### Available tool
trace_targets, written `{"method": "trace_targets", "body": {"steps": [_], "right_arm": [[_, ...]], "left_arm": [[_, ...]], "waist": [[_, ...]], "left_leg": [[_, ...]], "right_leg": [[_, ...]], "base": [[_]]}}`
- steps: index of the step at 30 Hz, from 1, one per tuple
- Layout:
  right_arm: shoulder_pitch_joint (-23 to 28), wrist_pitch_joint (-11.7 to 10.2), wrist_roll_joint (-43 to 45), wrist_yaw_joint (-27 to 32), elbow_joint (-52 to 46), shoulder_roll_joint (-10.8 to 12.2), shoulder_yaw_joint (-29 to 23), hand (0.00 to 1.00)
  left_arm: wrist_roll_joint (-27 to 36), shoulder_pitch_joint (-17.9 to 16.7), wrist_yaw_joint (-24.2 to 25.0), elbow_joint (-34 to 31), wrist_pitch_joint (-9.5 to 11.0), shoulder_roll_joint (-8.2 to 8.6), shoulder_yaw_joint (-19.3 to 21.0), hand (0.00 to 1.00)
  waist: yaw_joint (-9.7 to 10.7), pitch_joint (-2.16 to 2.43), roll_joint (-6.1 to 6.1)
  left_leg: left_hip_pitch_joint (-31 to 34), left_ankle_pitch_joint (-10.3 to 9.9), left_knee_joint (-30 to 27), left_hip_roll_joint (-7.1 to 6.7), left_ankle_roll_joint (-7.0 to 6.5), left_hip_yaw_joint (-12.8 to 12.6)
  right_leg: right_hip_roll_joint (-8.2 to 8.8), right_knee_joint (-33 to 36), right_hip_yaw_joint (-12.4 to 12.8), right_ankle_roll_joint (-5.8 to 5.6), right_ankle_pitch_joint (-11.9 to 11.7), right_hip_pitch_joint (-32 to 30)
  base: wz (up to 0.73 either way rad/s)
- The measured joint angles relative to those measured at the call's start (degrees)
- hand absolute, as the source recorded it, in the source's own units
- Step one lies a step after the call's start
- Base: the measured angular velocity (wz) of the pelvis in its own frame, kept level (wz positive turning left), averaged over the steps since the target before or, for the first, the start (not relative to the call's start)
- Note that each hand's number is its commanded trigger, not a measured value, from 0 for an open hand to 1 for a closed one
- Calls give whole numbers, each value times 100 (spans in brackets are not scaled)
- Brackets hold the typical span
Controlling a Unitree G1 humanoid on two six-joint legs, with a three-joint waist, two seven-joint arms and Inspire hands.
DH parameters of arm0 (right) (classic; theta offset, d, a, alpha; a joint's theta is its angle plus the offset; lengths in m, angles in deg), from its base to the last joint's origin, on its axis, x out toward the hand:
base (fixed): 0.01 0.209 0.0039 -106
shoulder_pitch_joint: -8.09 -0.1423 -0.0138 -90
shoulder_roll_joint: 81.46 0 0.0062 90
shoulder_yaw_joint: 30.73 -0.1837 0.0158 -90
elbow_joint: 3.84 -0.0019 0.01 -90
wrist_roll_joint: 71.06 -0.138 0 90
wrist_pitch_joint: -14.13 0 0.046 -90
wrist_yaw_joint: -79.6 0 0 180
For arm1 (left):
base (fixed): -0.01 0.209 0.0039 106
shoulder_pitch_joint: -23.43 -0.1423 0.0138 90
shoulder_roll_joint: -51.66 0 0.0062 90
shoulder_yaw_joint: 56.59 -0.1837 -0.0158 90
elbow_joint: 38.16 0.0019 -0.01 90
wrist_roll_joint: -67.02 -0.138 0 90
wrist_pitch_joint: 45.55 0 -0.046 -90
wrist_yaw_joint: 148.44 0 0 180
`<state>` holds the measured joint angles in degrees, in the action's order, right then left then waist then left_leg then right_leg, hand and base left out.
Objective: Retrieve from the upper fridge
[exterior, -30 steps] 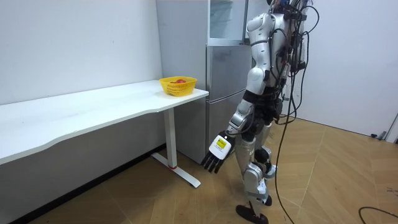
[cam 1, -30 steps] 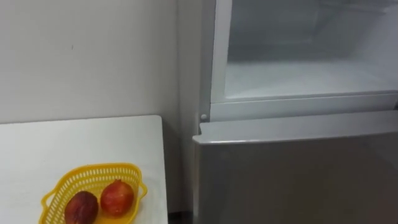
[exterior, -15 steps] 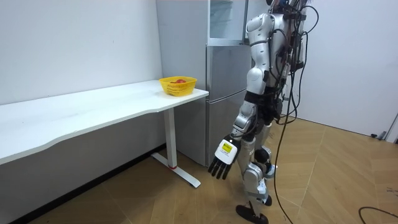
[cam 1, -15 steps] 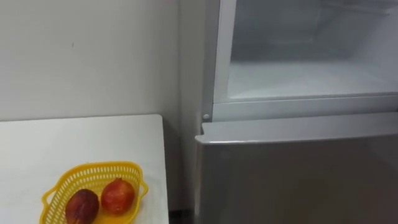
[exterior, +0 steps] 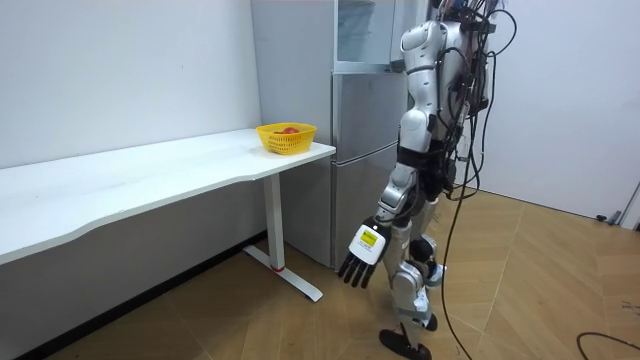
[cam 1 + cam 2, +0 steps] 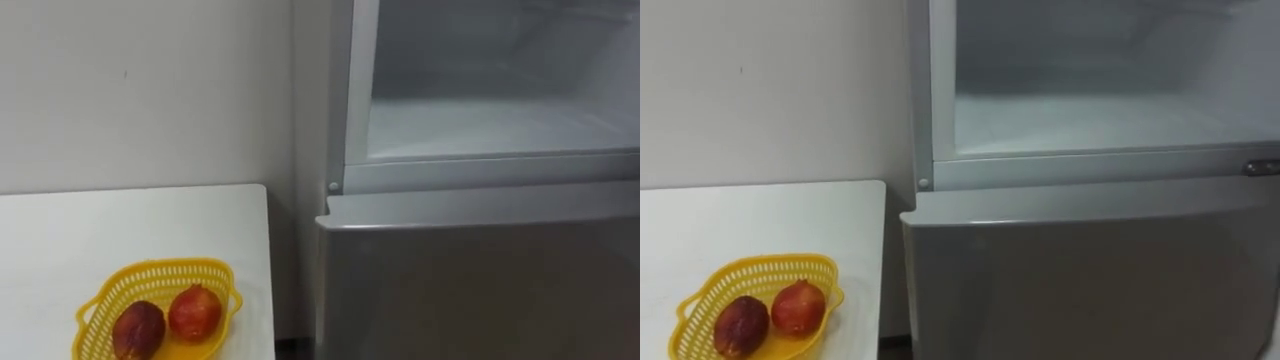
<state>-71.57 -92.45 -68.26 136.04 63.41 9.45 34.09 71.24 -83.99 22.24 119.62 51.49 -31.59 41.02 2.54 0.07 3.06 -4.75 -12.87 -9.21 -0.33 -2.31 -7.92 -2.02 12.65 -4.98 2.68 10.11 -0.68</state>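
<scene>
showing, from the left: yellow basket (image 6: 150,267) with two red fruits (image 6: 194,311) on the white table (image 6: 60,235); open upper fridge compartment (image 6: 480,130), shelf bare; left hand (image 5: 362,262) hanging low, fingers straight, empty. fruits lie up and leftward; left arm judged nearer.

The fridge door (image 6: 480,290) looks like smooth satin grey metal. At seven o'clock, a perforated yellow plastic basket (image 6: 140,280) sits on a matt white counter (image 6: 120,225).
</scene>
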Motion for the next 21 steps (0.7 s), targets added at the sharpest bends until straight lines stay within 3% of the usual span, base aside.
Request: {"method": "trace_targets", "body": {"steps": [9, 10, 14, 21], "right_arm": [[-26, 38, 549, -1228, -37, -25, 808, 0], [-32, 59, 558, -1461, -11, -35, 983, 0], [-203, 217, 622, -2438, 788, -121, 1677, 0], [-335, 224, 455, -3367, 1201, -85, 1548, 0]], "left_arm": [[-48, 73, 130, 138, -50, -26, -13, 0], [-44, 80, 135, 128, -62, -26, -72, 0], [-45, 150, 175, 92, -141, -59, -228, 0], [-146, 136, 277, -61, -290, -60, -222, 0]], "waist": [[-160, -34, -53], [-168, -21, -69], [-173, -71, 11], [-114, -34, 76]], "left_leg": [[-16, -1, -21, 9, 1, 12], [-8, -2, -20, 25, 3, 11], [-21, 3, -18, 61, 12, 8], [-9, 1, -26, 75, 12, 73]], "right_leg": [[12, -95, -36, 6, -13, 87], [13, -106, -46, 12, -38, 102], [18, -108, -72, 31, -57, 122], [37, -236, -157, 24, -119, 187]], "base": [[2], [0], [0], [1]]}}
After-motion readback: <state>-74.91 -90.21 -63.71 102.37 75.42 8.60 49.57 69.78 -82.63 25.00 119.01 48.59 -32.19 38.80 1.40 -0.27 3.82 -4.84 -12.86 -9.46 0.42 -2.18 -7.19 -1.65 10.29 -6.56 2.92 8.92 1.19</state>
